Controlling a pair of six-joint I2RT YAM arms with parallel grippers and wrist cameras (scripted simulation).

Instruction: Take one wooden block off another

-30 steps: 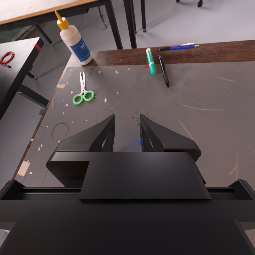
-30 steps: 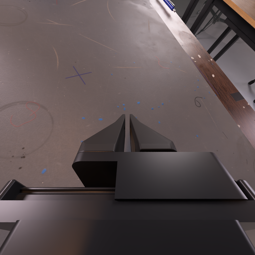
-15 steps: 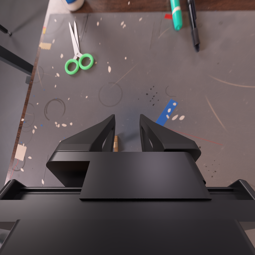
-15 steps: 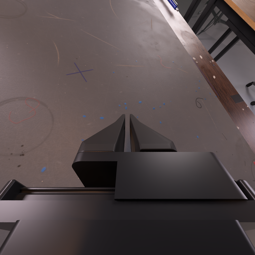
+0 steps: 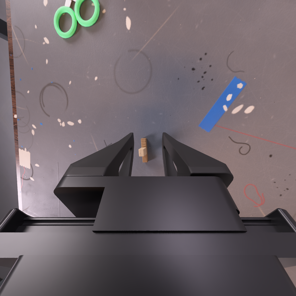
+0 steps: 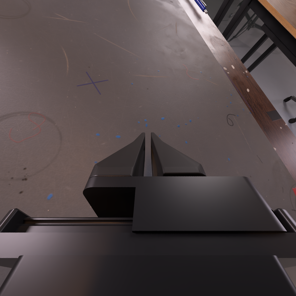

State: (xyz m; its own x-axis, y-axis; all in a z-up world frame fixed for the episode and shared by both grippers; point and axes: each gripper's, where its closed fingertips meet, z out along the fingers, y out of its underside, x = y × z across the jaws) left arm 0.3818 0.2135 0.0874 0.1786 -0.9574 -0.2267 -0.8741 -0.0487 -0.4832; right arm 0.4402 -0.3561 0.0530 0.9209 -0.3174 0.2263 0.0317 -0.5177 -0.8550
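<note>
In the left wrist view a small pale wooden cube [image 5: 142,151] sits on top of a longer, darker wooden block [image 5: 144,142] that lies flat on the grey mat. My left gripper [image 5: 147,135] is open and empty, high above the two blocks, which show in the gap between its fingers. My right gripper [image 6: 147,135] is shut and empty over a bare stretch of the mat, and no block shows in the right wrist view.
Green-handled scissors [image 5: 76,17] lie at the far left and a strip of blue tape [image 5: 222,104] is stuck to the mat at the right. The table's left edge [image 5: 13,96] is close. In the right wrist view the wooden table edge [image 6: 256,96] runs along the right, with a blue pen [image 6: 201,5] at the top.
My left gripper has tilted down and moved over the blocks, which now show fully between its fingers; the glue bottle and pens have left the view. The right gripper has barely shifted.
</note>
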